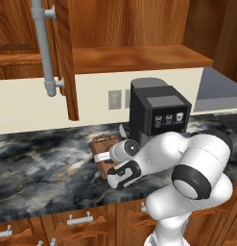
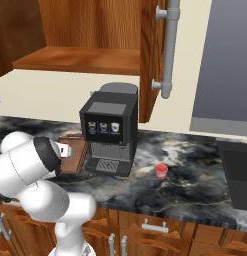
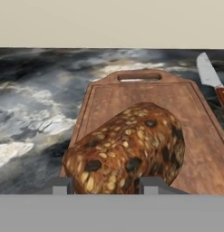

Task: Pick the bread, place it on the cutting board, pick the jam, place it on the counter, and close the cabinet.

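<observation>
Holding: tool (image 3: 105,186) clamped on the bread (image 3: 127,152), one dark fingertip (image 3: 62,186) at each side of the loaf's near end.
Bread: seeded dark loaf, lying lengthwise over the cutting board (image 3: 145,97); contact with the board cannot be told.
Cutting board: flat on the bench (image 1: 48,163), handle at the far end, just left of the coffee machine (image 2: 111,131).
Knife (image 3: 208,74): beside the board's right edge, in the hand view.
Jam (image 2: 161,171): standing on the bench right of the coffee machine.
Cabinet (image 1: 62,53): door open, grey tube handle (image 1: 43,45) on it.
</observation>
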Controlling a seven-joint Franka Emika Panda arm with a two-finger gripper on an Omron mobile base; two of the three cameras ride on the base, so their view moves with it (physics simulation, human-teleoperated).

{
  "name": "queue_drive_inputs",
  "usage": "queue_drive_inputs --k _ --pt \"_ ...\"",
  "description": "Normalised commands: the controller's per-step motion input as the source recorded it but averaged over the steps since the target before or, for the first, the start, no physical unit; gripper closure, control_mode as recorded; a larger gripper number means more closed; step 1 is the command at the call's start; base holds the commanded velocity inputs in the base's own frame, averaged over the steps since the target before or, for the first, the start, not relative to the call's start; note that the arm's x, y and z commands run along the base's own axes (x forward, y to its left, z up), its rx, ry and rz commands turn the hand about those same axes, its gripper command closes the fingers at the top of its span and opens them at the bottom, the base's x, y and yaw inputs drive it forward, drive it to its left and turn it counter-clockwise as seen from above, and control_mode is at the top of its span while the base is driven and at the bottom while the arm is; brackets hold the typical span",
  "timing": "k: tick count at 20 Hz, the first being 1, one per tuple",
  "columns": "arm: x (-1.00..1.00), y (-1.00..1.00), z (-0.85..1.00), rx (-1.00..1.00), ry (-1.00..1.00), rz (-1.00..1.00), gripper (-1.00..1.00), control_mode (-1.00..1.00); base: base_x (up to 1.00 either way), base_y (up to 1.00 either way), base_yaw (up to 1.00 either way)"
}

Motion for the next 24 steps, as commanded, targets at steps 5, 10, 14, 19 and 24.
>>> queue_drive_inputs --k 5,10,14,19,24 --pt "0.01 0.0 -0.19 0.0 0.0 0.0 1.0 -1.0 0.0 0.0 0.0" --pt "0.0 0.0 -0.3 0.0 0.02 0.0 1.0 -1.0 0.0 0.0 0.0" --pt "0.0 0.0 -0.26 0.0 0.05 0.0 1.0 -1.0 0.0 0.0 0.0" --pt "0.0 0.0 -0.22 0.0 0.05 0.0 1.0 -1.0 0.0 0.0 0.0" --pt "0.0 0.0 -0.01 0.0 0.01 0.0 1.0 -1.0 0.0 0.0 0.0"
